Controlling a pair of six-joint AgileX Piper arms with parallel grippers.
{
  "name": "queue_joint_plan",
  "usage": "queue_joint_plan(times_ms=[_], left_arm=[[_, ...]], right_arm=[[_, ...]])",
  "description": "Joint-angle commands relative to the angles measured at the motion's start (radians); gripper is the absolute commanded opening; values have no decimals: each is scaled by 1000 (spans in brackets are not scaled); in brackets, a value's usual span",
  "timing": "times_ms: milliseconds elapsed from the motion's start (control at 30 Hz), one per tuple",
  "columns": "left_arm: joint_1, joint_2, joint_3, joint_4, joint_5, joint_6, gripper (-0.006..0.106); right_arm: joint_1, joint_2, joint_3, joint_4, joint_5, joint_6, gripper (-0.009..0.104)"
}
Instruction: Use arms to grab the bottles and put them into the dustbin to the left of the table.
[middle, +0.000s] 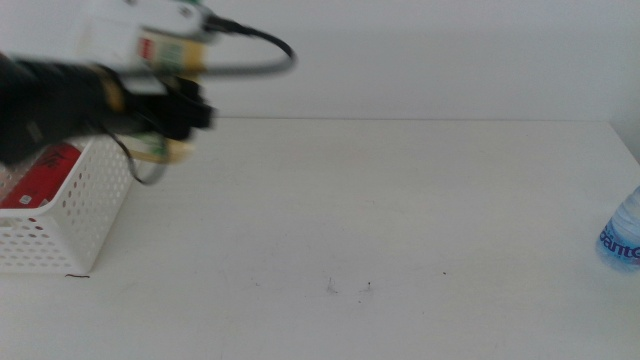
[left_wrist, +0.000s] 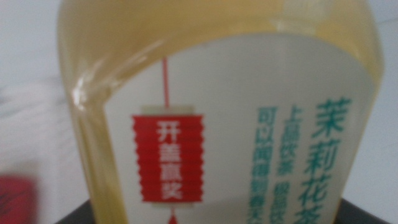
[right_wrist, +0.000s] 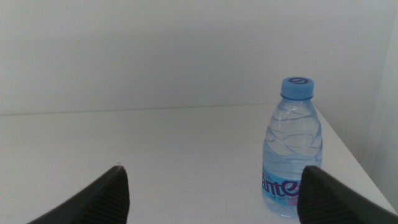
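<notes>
My left gripper (middle: 175, 110) is shut on the yellow-drink bottle (middle: 165, 60) and holds it in the air at the far left, next to the white dustbin (middle: 85, 215). The left wrist view is filled by that bottle (left_wrist: 211, 106) with its white label. A red can (middle: 45, 175) lies inside the dustbin. The blue-capped water bottle (middle: 622, 235) stands at the table's right edge, cut off in the middle view. In the right wrist view it (right_wrist: 292, 149) stands upright ahead of my open, empty right gripper (right_wrist: 211, 186), apart from it.
The white table (middle: 380, 220) carries a few tiny dark specks near its front middle. A pale wall runs behind its far edge. A black cable (middle: 255, 50) loops above the left arm.
</notes>
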Motion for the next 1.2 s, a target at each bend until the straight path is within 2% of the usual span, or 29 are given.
queue_joint_plan(times_ms=[0, 67, 133, 233, 467, 633, 800, 900, 1000, 1167], left_arm=[[93, -12, -124, -200, 140, 277, -2], [194, 20, -225, -396, 263, 508, -2], [298, 71, -345, -539, 404, 669, -2], [425, 169, -517, -621, 607, 756, -2], [565, 386, -745, -630, 848, 802, -2], [582, 493, -761, -630, 848, 813, -2], [582, 572, -761, -570, 848, 806, 1], [582, 614, -761, -566, 848, 812, 9], [582, 641, -761, -561, 848, 818, 26], [582, 641, -761, -544, 848, 818, 74]], right_arm=[[-2, -4, 3, -7, -9, -6, 87], [-2, -4, 3, -7, -9, -6, 87], [-2, -4, 3, -7, -9, -6, 87], [-2, -4, 3, -7, -9, -6, 87], [-2, -4, 3, -7, -9, -6, 87], [-2, -4, 3, -7, -9, -6, 87], [-2, -4, 3, -7, -9, -6, 87], [-2, -4, 3, -7, -9, -6, 87], [-2, -4, 3, -7, -9, -6, 87], [-2, -4, 3, -7, -9, -6, 87]])
